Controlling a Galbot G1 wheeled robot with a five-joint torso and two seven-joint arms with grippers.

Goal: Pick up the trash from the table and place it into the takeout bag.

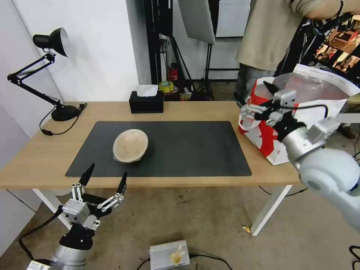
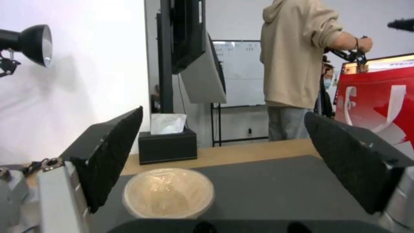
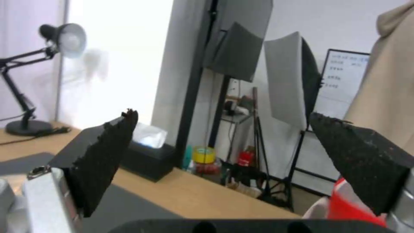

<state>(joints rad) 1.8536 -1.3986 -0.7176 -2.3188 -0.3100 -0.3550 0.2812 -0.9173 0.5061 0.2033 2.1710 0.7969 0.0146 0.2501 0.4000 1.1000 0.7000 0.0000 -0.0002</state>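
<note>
The bowl (image 1: pixel 130 145) sat left of frame centre, just above the open left gripper (image 1: pixel 105 179), far from the open right gripper (image 1: pixel 262 98) at the bag (image 1: pixel 275 144).

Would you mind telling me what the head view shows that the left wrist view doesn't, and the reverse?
Head view alone: most of the right gripper, open at the takeout bag's rim, the table's near edge, and the floor. Left wrist view alone: the left gripper's inner pads close up, framing the beige bowl. Both: that bowl on the dark mat, the black tissue box, lamp and bag.
</note>
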